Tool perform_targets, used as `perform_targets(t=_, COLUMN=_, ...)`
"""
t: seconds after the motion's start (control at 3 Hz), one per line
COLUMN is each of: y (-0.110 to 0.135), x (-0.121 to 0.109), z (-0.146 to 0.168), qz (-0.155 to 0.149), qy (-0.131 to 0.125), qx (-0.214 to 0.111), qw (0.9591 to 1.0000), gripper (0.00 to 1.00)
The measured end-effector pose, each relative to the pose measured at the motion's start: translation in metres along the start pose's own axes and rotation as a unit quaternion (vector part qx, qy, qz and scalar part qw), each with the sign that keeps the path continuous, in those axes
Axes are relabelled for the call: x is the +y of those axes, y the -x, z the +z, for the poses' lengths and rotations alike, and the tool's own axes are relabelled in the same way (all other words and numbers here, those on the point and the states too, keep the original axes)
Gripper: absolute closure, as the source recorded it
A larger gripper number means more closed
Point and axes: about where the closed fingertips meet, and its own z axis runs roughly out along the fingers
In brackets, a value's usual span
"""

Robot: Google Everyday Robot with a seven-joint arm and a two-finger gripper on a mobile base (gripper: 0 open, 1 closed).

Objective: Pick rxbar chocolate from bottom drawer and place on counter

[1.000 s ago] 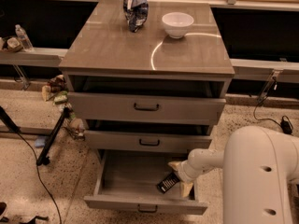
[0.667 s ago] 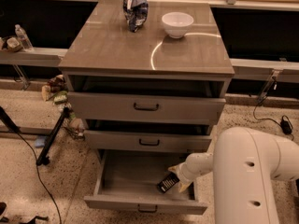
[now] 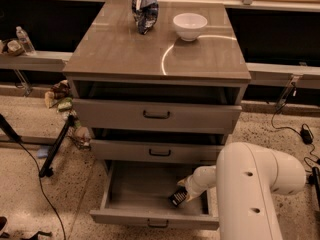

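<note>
We see the bottom drawer (image 3: pixel 150 217) of the cabinet pulled out toward us, its plain grey inside exposed. The rxbar chocolate (image 3: pixel 177 198) sits in the drawer's right half, close to the front wall. Its dark wrapper shows pale print. Its long axis runs on a diagonal: the lower end points down and left toward the drawer front, and the upper end points up and right, where it meets the gripper (image 3: pixel 184 192). We cannot tell whether the bar lies flat on the drawer floor or is tipped up off it.

The gripper is inside the drawer at the bar's upper end, at the tip of the white arm (image 3: pixel 250 184), which reaches in from the right over the drawer's side wall. The gripper touches the bar or is just beside it, but we cannot tell whether it is clamped on the bar or parted.

Above it, the middle drawer (image 3: pixel 160 151) and the top drawer (image 3: pixel 156 115) each stand out a little from the cabinet, with a dark gap over each front.

On the glossy counter (image 3: pixel 125 54) a white bowl (image 3: pixel 190 26) stands toward the back right. A crumpled blue and white bag (image 3: pixel 145 4) stands upright near the back, left of the bowl and apart from it
</note>
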Motion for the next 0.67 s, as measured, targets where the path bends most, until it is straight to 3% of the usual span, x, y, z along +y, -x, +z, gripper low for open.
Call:
perform_targets(t=0.33, y=0.002, x=-0.001, z=0.013, qz=-0.003, qy=-0.001, qx=-0.007, qw=1.0, gripper=0.68)
perform_targets(t=0.67, y=0.003, x=-0.003, z=0.024, qz=-0.012, qy=0.003, qx=-0.008, qw=0.9999, gripper=0.68)
